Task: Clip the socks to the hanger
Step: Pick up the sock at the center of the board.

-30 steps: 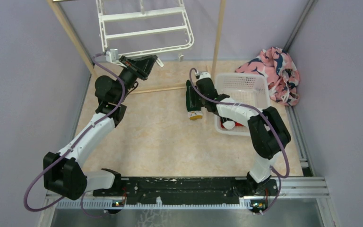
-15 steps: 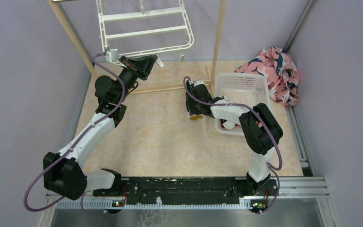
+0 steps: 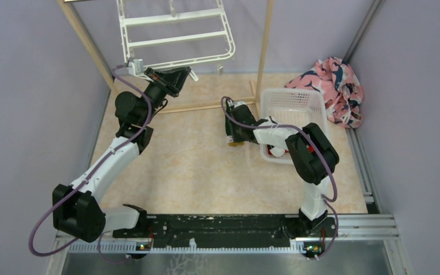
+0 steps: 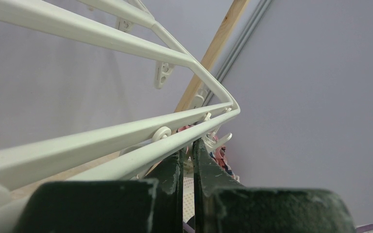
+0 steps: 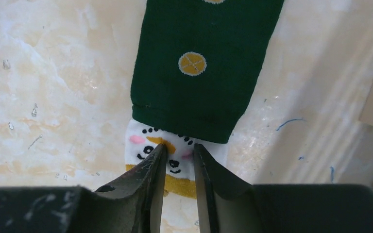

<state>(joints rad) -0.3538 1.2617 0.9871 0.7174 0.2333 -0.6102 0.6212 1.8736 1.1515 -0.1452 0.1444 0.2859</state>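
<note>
The white hanger [image 3: 175,37] hangs at the back; its rim [image 4: 126,160] runs across the left wrist view. My left gripper [image 3: 179,74] is at its lower left edge, jaws almost together, tips against the rim beside a dangling clip [image 4: 214,141]. The dark green sock [image 5: 206,63] lies flat on the table, its white and yellow toe [image 5: 175,165] nearest the camera. My right gripper [image 5: 178,149] is low over that toe, jaws narrowly open, both fingertips within its width. A red sock [image 3: 273,152] lies in the basket. The black sock is out of view.
A white perforated basket [image 3: 298,100] stands right of my right gripper. A pink and navy cloth heap [image 3: 332,86] lies at the back right. Wooden poles [image 3: 263,46] stand at the back and a wooden bar [image 3: 197,107] lies on the table.
My right arm swung left and came down onto the green sock, now covering most of it in the top view. The left arm and hanger stayed still.
</note>
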